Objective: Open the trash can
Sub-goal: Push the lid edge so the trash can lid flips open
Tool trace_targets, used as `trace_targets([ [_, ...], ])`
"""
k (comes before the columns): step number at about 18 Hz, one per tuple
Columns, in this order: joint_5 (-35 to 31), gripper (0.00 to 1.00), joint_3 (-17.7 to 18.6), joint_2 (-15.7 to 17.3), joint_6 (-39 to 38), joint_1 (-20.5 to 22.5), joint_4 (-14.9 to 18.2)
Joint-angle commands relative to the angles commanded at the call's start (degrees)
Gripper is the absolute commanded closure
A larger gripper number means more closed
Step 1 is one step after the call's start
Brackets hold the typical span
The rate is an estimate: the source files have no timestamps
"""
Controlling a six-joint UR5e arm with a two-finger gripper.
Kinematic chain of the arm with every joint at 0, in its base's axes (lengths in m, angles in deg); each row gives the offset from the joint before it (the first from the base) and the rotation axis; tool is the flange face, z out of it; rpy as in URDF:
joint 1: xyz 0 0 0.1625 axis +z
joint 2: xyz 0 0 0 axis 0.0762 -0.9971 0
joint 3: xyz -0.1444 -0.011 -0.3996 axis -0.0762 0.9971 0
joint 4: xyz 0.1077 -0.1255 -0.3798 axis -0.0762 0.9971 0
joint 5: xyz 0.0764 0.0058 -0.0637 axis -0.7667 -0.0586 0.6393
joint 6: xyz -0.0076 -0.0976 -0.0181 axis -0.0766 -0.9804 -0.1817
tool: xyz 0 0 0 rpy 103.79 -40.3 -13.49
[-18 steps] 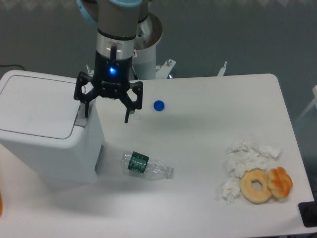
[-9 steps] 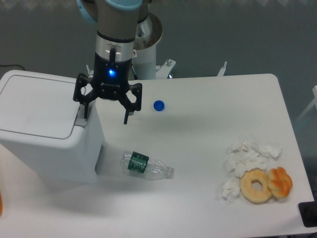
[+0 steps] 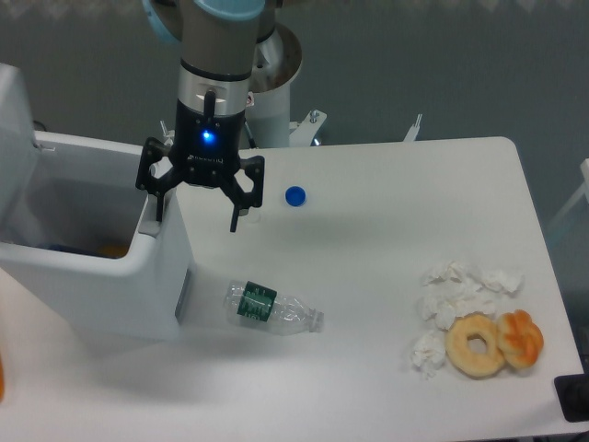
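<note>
Fingers: the two fingers (image 3: 159, 204) of the gripper (image 3: 198, 210) were spread wide and grasping nothing, one tip down at the near-right top edge of the trash can, the other hanging over bare table.
Gripper place: upper left of centre in the frame, blue light lit on its body, wrist tilted well off straight down.
Trash can (image 3: 120, 285): large white bin at the left edge of the frame, standing on the table (image 3: 368, 276).
Lid (image 3: 14, 120): swung up and back, standing near upright at the far left; the bin's mouth was open, with something orange dimly visible inside.
Task progress: judged done as far as the view showed, since the lid stood raised and the interior lay exposed.
What was left: probably only lifting the gripper clear of the bin's edge; whether the lid would hold up unaided could not be told.
Nearby: a clear plastic bottle (image 3: 273, 309) lay on its side just right of the bin, and a blue cap (image 3: 294, 195) sat beside the gripper.
</note>
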Motion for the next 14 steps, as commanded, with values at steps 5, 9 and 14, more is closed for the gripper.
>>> trace_targets([
  [5, 0.0, 0.00, -0.6, 0.0, 0.0, 0.0, 0.0],
  [9, 0.0, 0.00, -2.7, -0.2, 0.9, 0.0, 0.0],
  [14, -1.1, 0.00, -3.7, -0.6, 13.2, 0.1, -0.2],
])
